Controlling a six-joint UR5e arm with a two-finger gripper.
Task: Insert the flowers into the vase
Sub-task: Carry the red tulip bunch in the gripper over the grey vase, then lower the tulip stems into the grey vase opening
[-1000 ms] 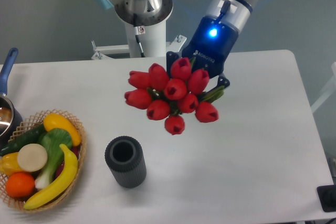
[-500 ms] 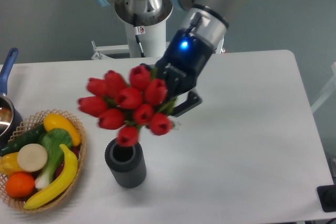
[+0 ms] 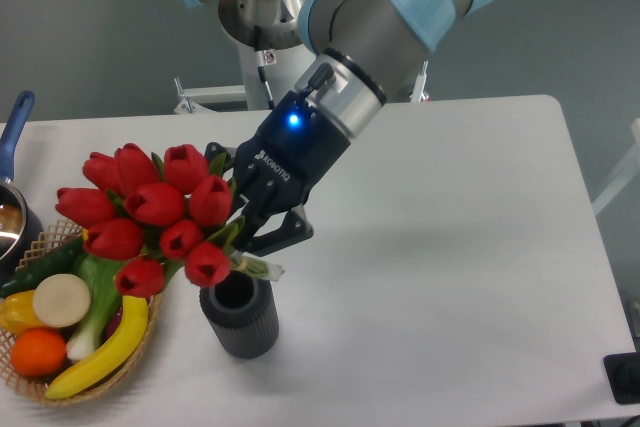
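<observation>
The flowers (image 3: 150, 209), a bunch of red tulip buds with green leaves, hang tilted in the air, heads out to the left over the basket's edge. My gripper (image 3: 258, 219) is shut on their stems just above and right of the vase's mouth. The stem ends (image 3: 262, 269) stick out at the vase's upper right rim. The vase (image 3: 240, 313), a dark grey ribbed cylinder, stands upright on the white table (image 3: 460, 247) with its round mouth open and partly covered by the lowest bud.
A woven basket (image 3: 60, 387) with fruit and vegetables sits at the front left, close to the vase. A blue-handled metal pot (image 3: 12, 162) is at the left edge. The robot's base (image 3: 275, 37) stands at the back.
The arm has swung left and toward the front with the flowers, from mid-table to over the vase. The bunch has tilted further left, over the basket.
</observation>
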